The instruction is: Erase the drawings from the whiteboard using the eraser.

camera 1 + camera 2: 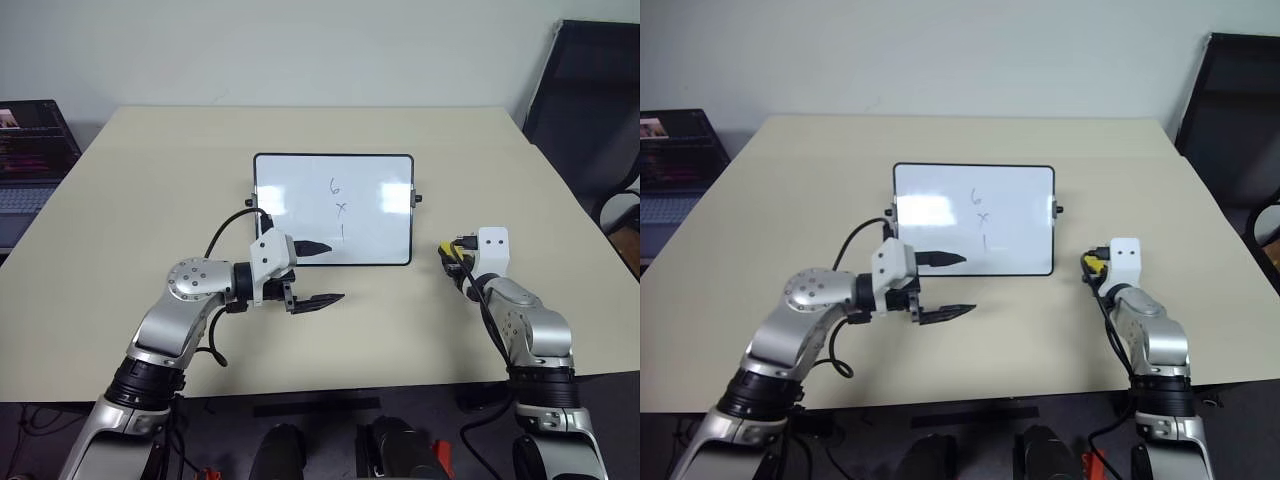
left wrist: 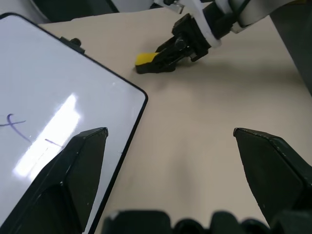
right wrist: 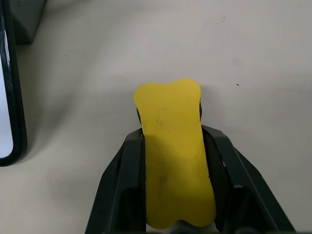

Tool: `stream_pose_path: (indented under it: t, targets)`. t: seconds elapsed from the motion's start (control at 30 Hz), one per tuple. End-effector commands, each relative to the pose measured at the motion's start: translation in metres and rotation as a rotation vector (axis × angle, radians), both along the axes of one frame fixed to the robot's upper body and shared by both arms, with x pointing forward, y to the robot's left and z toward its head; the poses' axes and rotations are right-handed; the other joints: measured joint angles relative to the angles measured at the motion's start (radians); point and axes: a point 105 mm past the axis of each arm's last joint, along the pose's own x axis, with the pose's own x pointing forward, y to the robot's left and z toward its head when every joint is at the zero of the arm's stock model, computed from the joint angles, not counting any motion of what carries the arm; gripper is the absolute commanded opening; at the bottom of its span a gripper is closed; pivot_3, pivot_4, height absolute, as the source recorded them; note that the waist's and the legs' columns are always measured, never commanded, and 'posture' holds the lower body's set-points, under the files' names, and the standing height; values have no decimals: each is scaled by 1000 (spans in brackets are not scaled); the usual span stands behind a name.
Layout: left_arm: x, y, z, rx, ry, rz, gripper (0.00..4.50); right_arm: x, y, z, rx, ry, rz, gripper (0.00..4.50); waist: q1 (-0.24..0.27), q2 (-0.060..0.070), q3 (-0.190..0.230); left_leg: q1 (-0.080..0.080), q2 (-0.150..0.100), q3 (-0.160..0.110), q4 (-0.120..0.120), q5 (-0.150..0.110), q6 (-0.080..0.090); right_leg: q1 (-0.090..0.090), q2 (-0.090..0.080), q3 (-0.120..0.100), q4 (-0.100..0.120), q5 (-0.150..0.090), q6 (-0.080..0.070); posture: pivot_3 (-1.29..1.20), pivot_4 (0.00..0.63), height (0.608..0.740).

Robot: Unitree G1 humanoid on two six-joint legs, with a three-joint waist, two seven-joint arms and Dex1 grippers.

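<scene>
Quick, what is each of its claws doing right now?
Left gripper: open, holding nothing, at the whiteboard's edge.
Right gripper: shut on the yellow eraser.

A broad rectangular table (image 1: 150,200) with a plain beige matte top carries the items. Lying flat near its middle is a rectangular glossy whiteboard (image 1: 380,235) with a thin black frame, rounded corners and small side knobs. A small yellow oblong eraser (image 3: 173,146) with a dark underside rests on the tabletop to the right of the whiteboard, near its lower right corner and apart from the frame.
</scene>
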Motion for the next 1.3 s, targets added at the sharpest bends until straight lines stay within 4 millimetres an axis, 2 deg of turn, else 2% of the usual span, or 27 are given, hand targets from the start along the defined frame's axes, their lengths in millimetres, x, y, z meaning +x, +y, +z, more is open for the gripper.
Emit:
stream_pose_path:
  t: [0.03,0.17,0.27,0.43,0.53,0.77,0.93,1.13,1.3]
  targets:
    - [11,16,9,-4,-47,162,4500,-4,1,19,-38,-85,23,1211,0,0,0,0,0,0,0,0,0,0,0,0,0,0,0,0,150,740]
    - [17,25,9,-41,-24,300,4500,-16,4,32,-90,-161,69,1211,0,0,0,-1,1,0,0,0,0,0,0,0,0,0,0,0,150,740]
    - [21,33,12,-76,-17,396,4500,-30,13,39,-144,-213,141,1211,1,0,0,-1,1,0,0,0,0,0,-1,0,0,0,0,0,150,740]
    - [33,52,15,-87,-15,591,4500,-49,44,69,-83,-292,307,1211,-4,0,1,0,1,0,0,0,0,0,0,0,0,0,0,0,150,740]
    - [36,55,17,-72,-19,639,4500,-48,68,82,-202,-338,443,1211,-4,0,1,0,0,0,0,0,0,0,0,0,1,0,1,0,150,740]
    - [51,67,24,-59,-39,738,4500,-21,113,113,-239,-427,563,1210,0,0,1,0,-1,0,1,0,0,0,0,-1,0,1,1,0,150,740]
    - [57,65,30,-39,-54,733,4500,13,153,129,-305,-450,647,1210,-1,-1,1,-1,0,0,0,0,0,-1,0,-1,0,1,1,0,150,740]
    - [58,57,39,-24,-70,706,4500,40,176,134,-373,-442,717,1210,3,-1,1,-2,0,0,0,0,0,-2,-1,-1,0,3,-4,0,150,740]
    - [54,50,42,-30,-59,669,4500,59,182,137,-433,-454,704,1210,1,-1,2,-2,0,0,0,0,0,-2,-2,-2,0,4,-4,0,150,740]
